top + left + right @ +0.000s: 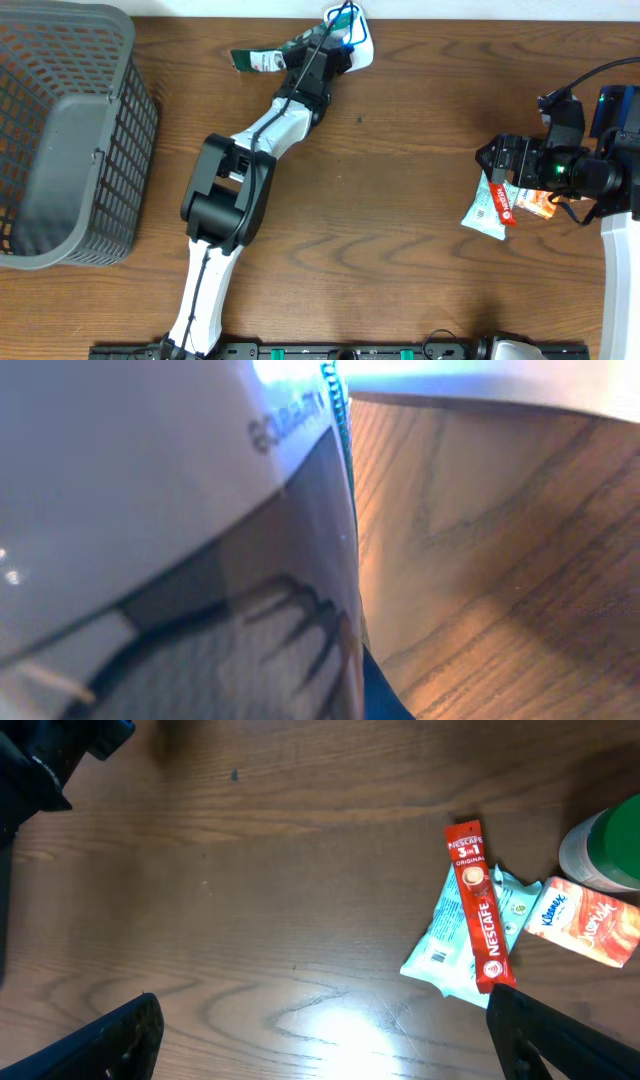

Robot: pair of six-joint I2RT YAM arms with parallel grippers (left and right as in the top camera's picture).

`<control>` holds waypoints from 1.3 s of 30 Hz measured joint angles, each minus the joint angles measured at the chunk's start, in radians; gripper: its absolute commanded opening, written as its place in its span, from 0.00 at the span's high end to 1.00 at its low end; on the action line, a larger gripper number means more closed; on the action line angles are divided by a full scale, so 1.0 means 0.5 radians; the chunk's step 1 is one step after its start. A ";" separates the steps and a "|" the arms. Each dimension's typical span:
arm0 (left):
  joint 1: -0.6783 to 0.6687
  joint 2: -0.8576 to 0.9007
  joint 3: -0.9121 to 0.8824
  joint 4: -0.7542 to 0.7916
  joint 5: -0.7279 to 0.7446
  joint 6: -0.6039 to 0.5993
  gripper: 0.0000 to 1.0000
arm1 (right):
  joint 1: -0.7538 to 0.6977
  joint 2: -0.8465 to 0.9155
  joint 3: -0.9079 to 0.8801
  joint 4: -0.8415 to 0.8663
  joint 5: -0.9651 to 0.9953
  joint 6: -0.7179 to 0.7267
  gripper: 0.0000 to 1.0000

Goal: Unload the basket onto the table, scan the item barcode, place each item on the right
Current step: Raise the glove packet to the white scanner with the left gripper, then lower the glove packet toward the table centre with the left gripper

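Observation:
My left gripper reaches to the table's far edge, over a white scanner that glows blue. It is shut on a green-and-white packet that sticks out to the left of the wrist. In the left wrist view the packet's pale face, with a serrated teal edge, fills the left half and hides the fingers. My right gripper hangs open at the right, holding nothing. Its dark fingertips frame bare wood.
A red Nescafe stick lies across a mint packet, with an orange Kleenex pack and a green-lidded container beside them. A grey mesh basket stands at the far left.

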 measured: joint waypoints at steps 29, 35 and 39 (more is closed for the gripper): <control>-0.105 -0.687 0.001 -1.128 0.092 -1.000 0.93 | 0.000 -0.001 0.001 0.000 0.001 0.001 0.01; -0.331 -1.061 0.031 -1.813 0.581 -1.804 0.93 | 0.000 0.000 0.000 0.001 0.000 0.001 0.01; -0.450 -1.044 -0.051 -1.847 0.919 -2.171 0.93 | 0.000 0.000 0.000 0.000 0.000 0.001 0.01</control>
